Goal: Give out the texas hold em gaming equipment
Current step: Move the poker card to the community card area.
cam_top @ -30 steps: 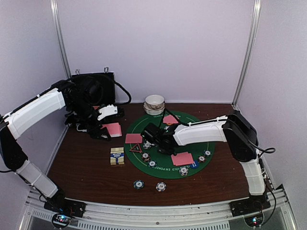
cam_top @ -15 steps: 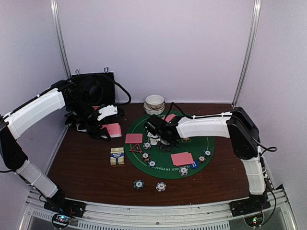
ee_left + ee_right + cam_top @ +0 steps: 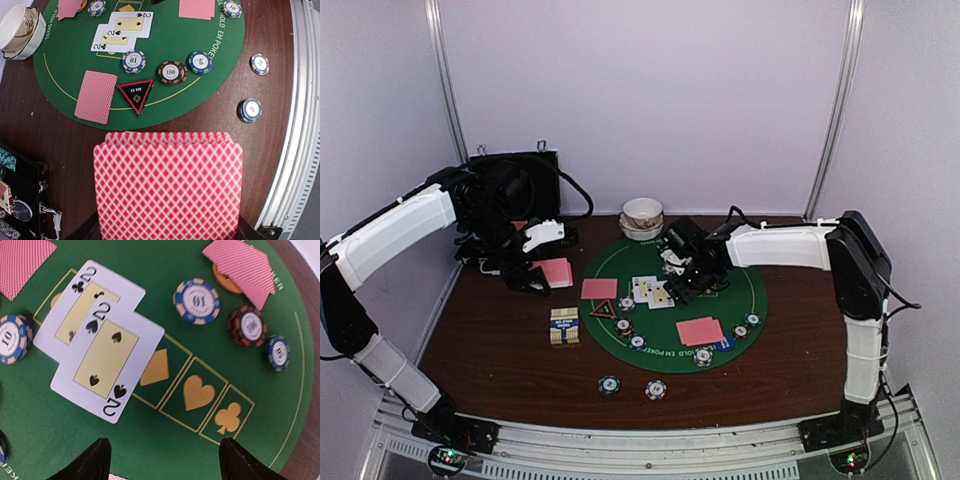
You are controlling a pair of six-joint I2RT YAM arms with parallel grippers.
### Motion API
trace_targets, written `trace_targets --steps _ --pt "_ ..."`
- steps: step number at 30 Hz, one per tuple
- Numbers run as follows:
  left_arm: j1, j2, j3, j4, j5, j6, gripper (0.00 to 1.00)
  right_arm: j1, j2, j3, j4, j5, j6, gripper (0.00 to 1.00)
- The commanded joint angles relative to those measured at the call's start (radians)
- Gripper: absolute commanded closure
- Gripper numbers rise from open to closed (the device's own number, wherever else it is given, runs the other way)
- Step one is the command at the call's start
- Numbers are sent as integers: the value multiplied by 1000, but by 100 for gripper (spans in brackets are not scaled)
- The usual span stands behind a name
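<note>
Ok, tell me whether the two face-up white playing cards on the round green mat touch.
Touching. The right wrist view shows the white two of spades card lying partly over the white two of clubs card, covering its corner.

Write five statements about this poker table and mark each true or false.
1. The two of spades and two of clubs lie face up on the green mat. True.
2. The clubs card lies on top. False: the spades card overlaps it.
3. The left hand grips a pink-backed deck. True.
4. The right hand holds a chip. False: it is open and empty above the mat.
5. Two chips lie off the mat on the brown table. True.
</note>
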State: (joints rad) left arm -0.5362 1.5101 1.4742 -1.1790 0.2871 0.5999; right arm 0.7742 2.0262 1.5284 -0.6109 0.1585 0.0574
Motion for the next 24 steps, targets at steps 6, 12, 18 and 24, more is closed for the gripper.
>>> trace_targets --steps 6,12,18,24 --pt "7 -3 28 14 22 -3 100 13 39 -52 46 -95 105 26" --pt "7 -2 26 14 22 -5 100 13 79 -16 42 -85 104 26" --pt "7 0 28 15 24 -5 100 7 114 6 52 -80 121 26" --pt "7 -4 25 15 20 -5 100 -6 143 31 75 -66 150 29"
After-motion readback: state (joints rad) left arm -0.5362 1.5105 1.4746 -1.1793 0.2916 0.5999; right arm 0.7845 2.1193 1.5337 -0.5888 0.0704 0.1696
